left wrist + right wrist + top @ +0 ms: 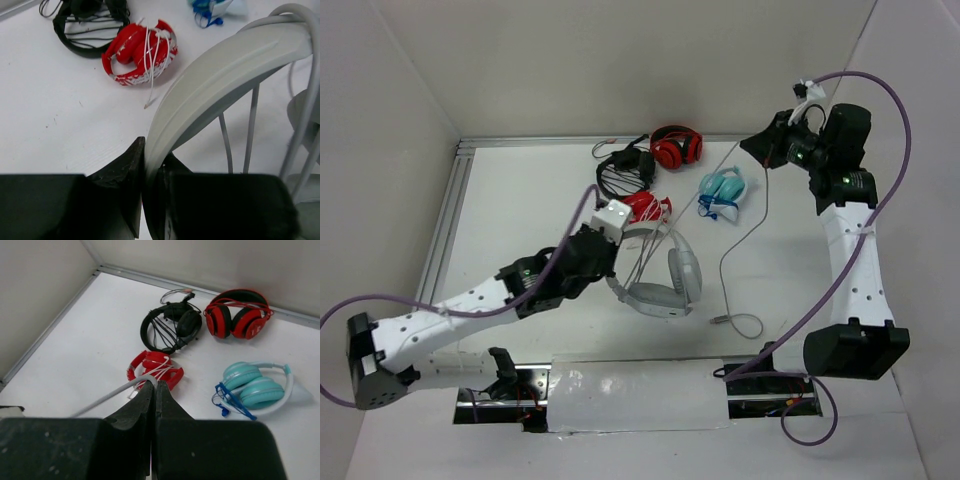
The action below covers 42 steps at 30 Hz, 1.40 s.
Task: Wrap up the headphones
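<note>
The light grey-white headphones are held up over the middle of the table, their earcups to the right of my left gripper. That gripper is shut on the wide headband, which arches up and to the right from between the jaws. The thin grey cable runs from the headphones' side of the table up to my right gripper, which is raised at the back right. In the right wrist view that gripper is shut on the cable, which bends over its tips. The cable's loose end rests near the front.
A small red pair wrapped in white cord lies just behind the left gripper. Black headphones, a larger red pair and a light blue pair sit toward the back. White walls close in the left, back and right sides.
</note>
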Each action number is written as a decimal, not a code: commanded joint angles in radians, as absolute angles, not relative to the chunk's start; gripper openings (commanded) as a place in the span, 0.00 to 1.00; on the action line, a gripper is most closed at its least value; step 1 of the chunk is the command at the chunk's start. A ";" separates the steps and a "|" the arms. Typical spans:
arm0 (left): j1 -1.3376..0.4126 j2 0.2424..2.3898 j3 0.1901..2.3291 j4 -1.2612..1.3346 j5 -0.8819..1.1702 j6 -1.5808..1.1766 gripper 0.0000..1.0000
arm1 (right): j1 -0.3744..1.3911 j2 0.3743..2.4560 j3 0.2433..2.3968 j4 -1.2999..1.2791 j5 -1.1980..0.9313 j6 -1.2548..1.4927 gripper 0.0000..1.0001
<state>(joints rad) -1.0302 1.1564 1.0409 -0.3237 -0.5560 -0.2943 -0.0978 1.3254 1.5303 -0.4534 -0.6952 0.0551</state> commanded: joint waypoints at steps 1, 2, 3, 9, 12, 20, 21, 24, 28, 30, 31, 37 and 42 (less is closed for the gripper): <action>-1.049 1.022 1.051 -0.349 -0.497 -0.259 0.00 | -0.147 1.310 1.511 -0.170 -0.728 0.101 0.00; -1.051 0.999 1.049 -0.328 -0.462 -0.232 0.00 | -0.146 1.315 1.496 -0.166 -0.748 0.091 0.00; -1.052 0.980 1.043 -0.302 -0.381 -0.183 0.00 | -0.138 1.319 1.477 -0.150 -0.770 0.078 0.00; -1.062 0.896 1.094 -0.226 0.047 -0.071 0.00 | -0.019 1.345 1.376 -0.106 -0.838 -0.023 0.00; -1.062 0.913 1.149 -0.196 0.113 -0.055 0.00 | 0.037 1.353 1.300 -0.039 -0.871 -0.003 0.00; -1.065 1.037 1.417 -0.098 -0.083 -0.107 0.00 | 0.218 1.302 1.046 0.184 -0.933 0.060 0.01; -1.065 1.052 1.442 -0.089 -0.121 -0.109 0.00 | 0.244 1.298 1.020 0.189 -0.922 0.052 0.03; -1.066 1.115 1.586 -0.078 -0.231 -0.080 0.00 | 0.366 1.264 0.974 0.207 -0.871 0.034 0.09; -1.069 1.190 1.724 -0.098 -0.262 -0.051 0.00 | 0.458 1.258 0.937 0.248 -0.813 0.031 0.22; -1.068 1.221 1.793 -0.104 -0.281 -0.038 0.00 | 0.498 1.267 0.928 0.262 -0.789 0.032 0.25; -1.069 1.227 1.810 -0.103 -0.290 -0.031 0.00 | 0.509 1.273 0.911 0.291 -0.782 0.043 0.25; -1.069 1.273 1.939 -0.078 -0.348 0.056 0.00 | 0.569 1.386 0.829 0.501 -0.798 0.139 0.26; -1.069 1.290 1.967 0.036 -0.449 0.145 0.00 | 0.603 1.448 0.731 0.616 -0.802 0.182 0.27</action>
